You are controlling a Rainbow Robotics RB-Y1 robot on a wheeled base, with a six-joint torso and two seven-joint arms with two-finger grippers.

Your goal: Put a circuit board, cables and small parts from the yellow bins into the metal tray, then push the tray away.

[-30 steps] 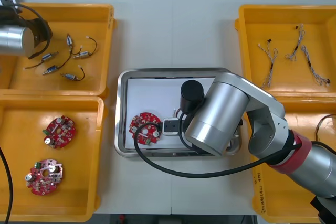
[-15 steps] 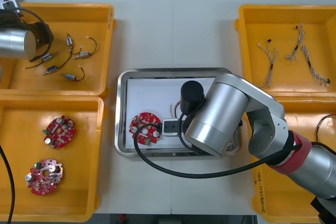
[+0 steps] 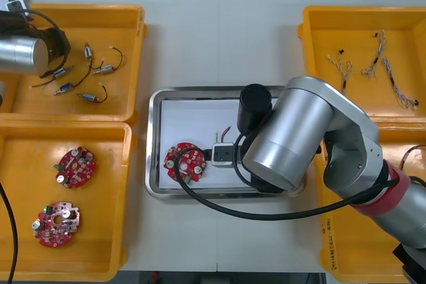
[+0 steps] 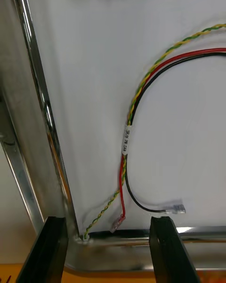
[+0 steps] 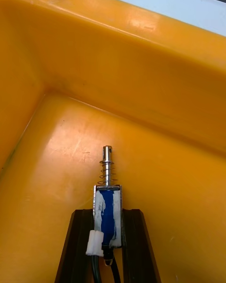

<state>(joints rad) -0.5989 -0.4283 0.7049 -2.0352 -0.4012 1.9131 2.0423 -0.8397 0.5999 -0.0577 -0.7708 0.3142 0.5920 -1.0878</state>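
My left arm (image 3: 21,52) reaches into the far left yellow bin (image 3: 126,24). The left gripper (image 5: 107,238) is shut on a small metal part (image 5: 107,203) with a blue body, a spring and a pin, held just above the bin floor (image 5: 155,137). My right arm (image 3: 293,131) hangs over the metal tray (image 3: 200,92). The right gripper (image 4: 107,247) stands open with nothing between its fingers, just over the tray's corner rim (image 4: 44,122). A red and yellow cable (image 4: 126,137) lies on the white tray floor in front of the fingers. A round red circuit board (image 3: 184,162) lies in the tray.
Several small metal parts (image 3: 93,71) lie in the far left bin. Two circuit boards (image 3: 74,166) (image 3: 58,223) sit in the near left bin (image 3: 120,197). Twisted pale cables (image 3: 373,64) lie in the far right bin (image 3: 313,44). The right arm covers part of the near right bin (image 3: 333,257).
My right arm has shifted to the right over the tray, uncovering a bit of the cable beside the board. The left arm has barely moved.
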